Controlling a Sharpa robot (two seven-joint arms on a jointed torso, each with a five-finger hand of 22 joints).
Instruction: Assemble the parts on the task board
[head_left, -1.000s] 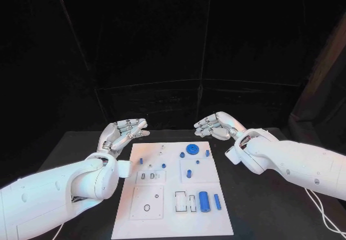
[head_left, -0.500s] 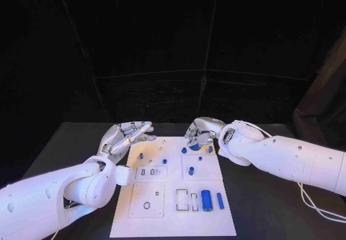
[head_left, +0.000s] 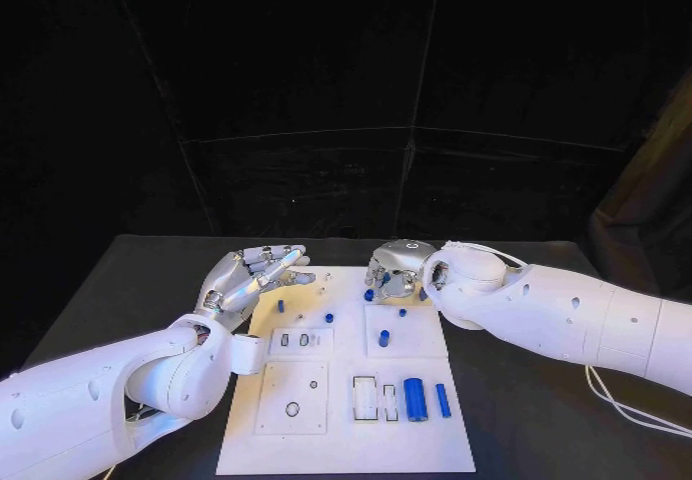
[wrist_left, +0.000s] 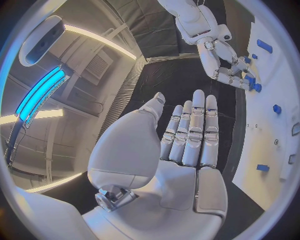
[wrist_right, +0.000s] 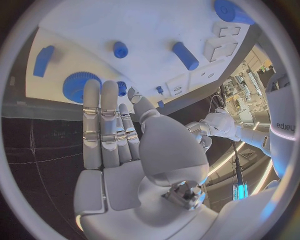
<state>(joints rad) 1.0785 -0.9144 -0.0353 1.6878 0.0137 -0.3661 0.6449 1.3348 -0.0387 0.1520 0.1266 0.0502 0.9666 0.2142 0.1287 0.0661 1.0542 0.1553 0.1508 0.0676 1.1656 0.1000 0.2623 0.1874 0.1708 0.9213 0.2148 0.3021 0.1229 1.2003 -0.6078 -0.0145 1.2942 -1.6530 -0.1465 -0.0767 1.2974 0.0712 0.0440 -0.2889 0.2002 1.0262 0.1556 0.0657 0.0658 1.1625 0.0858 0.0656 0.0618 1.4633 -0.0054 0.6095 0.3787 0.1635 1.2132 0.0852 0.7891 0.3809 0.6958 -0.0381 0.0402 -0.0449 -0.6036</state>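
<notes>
The task board is seen at the lower centre, on the black tabletop. The right hand is held above the blue gear at the board's upper edge, fingers extended, grasping nothing. The left hand is held released at the board's upper left.

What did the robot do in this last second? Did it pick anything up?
The right robot hand swung in from beside the task board and now hangs over the board's far end, fingers pointing down at the blue gear. It holds nothing so far. The left robot hand stayed open at the board's left edge, and the blue parts have not moved.
</notes>
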